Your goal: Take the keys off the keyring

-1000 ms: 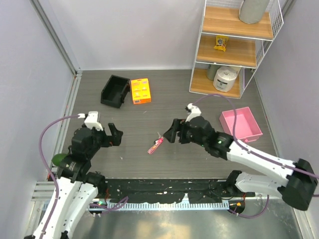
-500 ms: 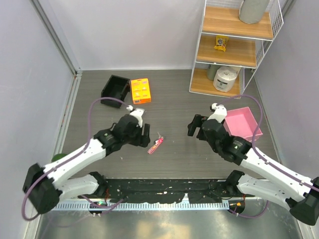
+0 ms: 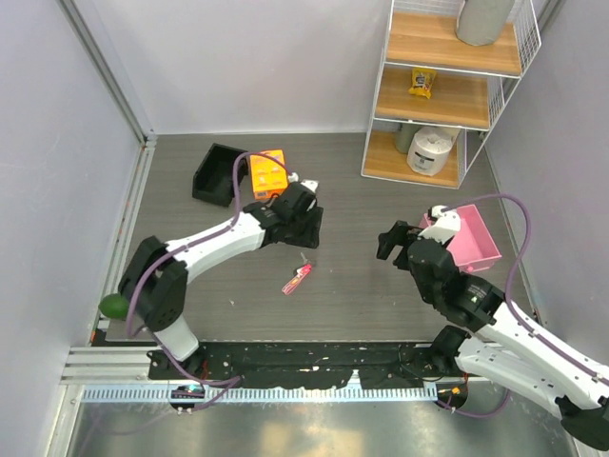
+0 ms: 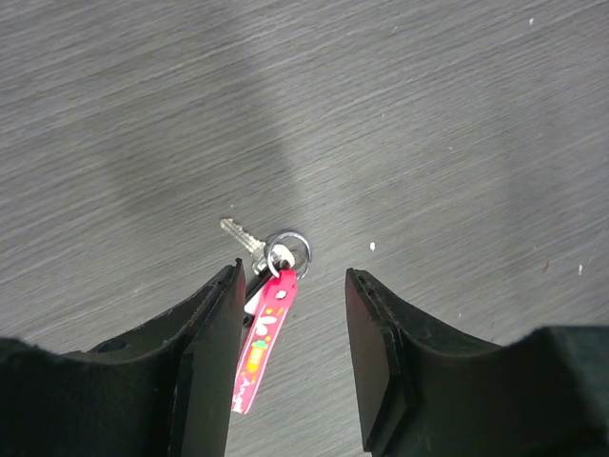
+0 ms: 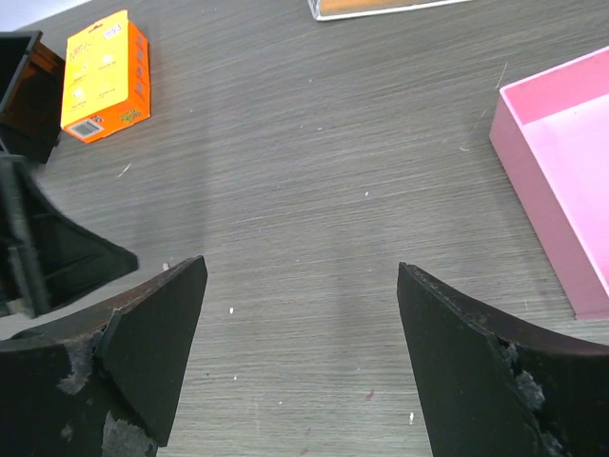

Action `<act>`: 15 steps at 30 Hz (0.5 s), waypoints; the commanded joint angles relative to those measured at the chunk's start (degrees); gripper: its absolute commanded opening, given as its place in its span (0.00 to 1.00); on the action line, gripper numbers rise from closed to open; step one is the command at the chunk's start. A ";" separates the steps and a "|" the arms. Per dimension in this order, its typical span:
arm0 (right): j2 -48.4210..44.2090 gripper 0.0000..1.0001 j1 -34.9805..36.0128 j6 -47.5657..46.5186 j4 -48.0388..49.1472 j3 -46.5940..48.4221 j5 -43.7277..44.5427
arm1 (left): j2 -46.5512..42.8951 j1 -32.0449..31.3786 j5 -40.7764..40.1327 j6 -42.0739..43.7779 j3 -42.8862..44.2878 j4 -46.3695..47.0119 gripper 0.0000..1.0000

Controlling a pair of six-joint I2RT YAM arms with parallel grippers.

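The keyring [image 3: 298, 278], a small pink-red strap with a metal ring, lies flat on the grey table. In the left wrist view the strap [image 4: 262, 341] lies between my left fingers, close to the left finger [image 4: 211, 343], apart from the right one. Its metal ring [image 4: 288, 251] and a silvery key blade [image 4: 242, 236] poke out just past the fingertips; the black key head is mostly hidden. My left gripper [image 3: 303, 228] [image 4: 293, 274] hovers over it, jaws partly apart, gripping nothing. My right gripper [image 3: 392, 243] [image 5: 302, 267] stands wide open over bare table to the right.
An orange box [image 3: 268, 173] [image 5: 103, 78] and a black bin [image 3: 220, 173] sit at the back left. A pink tray [image 3: 461, 236] [image 5: 561, 143] is right behind my right gripper. A wire shelf [image 3: 447, 86] with a white cooker stands at the back right.
My left arm swung from the near left across to the keyring, and its jaws narrowed. My right arm pulled back to the right, away from the keyring. The keyring stayed put.
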 commanded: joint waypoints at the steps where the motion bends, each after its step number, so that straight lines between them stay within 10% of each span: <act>1: -2.42 0.87 -0.36 -1.46 0.72 -0.36 3.95 | 4.91 -1.12 -0.02 -3.48 5.18 -5.11 0.52; 15: -7.60 0.88 -0.53 -2.60 0.20 -2.12 3.78 | 11.25 -3.23 -1.52 -5.94 5.62 -6.61 0.54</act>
